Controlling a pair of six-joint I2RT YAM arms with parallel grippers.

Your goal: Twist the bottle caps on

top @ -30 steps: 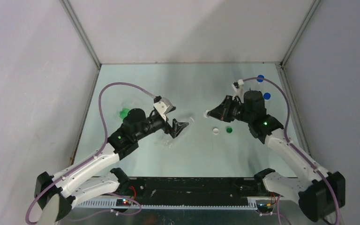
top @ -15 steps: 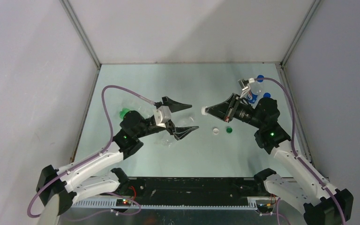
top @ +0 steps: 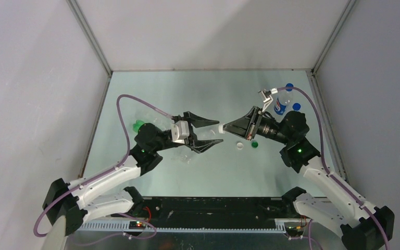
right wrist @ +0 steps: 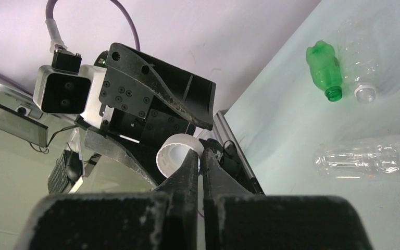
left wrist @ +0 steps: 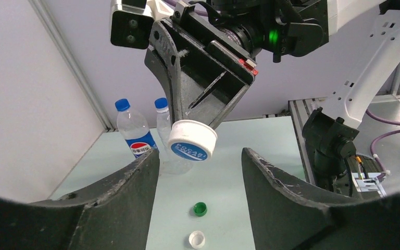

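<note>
Right gripper pinches the round white plastic cap; left gripper's spread fingers could knock it loose

Printed cap: white, blue round emblem on top. Below printed cap, on pale green table: green cap, plain white cap. Left of printed cap: labelled bottle, clear, blue lid, blue-red-white label.

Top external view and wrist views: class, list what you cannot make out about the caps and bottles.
- Top external: green bottle partly hidden by the left arm.
- Left wrist: print on the white cap too small to read.
- Right wrist: clear bottle cut off by the right edge.
</note>
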